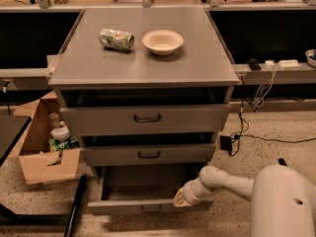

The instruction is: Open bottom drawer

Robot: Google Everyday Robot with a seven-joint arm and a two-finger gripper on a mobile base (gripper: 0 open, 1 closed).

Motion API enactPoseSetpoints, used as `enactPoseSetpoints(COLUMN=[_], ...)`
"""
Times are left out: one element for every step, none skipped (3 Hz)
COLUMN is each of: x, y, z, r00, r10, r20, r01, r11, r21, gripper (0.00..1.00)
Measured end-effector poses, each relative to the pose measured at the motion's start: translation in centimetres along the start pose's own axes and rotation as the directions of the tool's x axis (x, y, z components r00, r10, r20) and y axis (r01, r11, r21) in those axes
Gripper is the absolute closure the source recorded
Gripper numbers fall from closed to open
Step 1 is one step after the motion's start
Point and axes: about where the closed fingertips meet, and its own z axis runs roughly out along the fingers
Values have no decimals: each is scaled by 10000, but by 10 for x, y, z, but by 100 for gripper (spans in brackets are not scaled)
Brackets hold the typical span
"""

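The bottom drawer [148,206] of the grey cabinet is pulled out, its low front panel near the floor with a small dark handle [151,209]. Its inside looks empty. My gripper [180,197] sits at the right end of the drawer's front edge, at the top of the panel. The white arm [232,181] reaches in from the lower right. The middle drawer [148,154] and top drawer [145,118] sit above it, further in.
A crushed can [116,39] and a beige bowl [162,41] rest on the cabinet top. A cardboard box [44,147] with items stands on the floor at left. Cables and a plug [232,142] lie at right. A dark frame [74,206] stands at the lower left.
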Motion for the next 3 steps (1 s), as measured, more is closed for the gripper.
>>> enactPoseSetpoints(x=[0, 0, 0], y=[0, 0, 0], z=[0, 0, 0], r00=[10000, 10000, 10000], r10=[0, 0, 0], r20=[0, 0, 1], r01=[0, 0, 0], r11=[10000, 10000, 10000], r21=[0, 0, -1], gripper=[23, 1, 0])
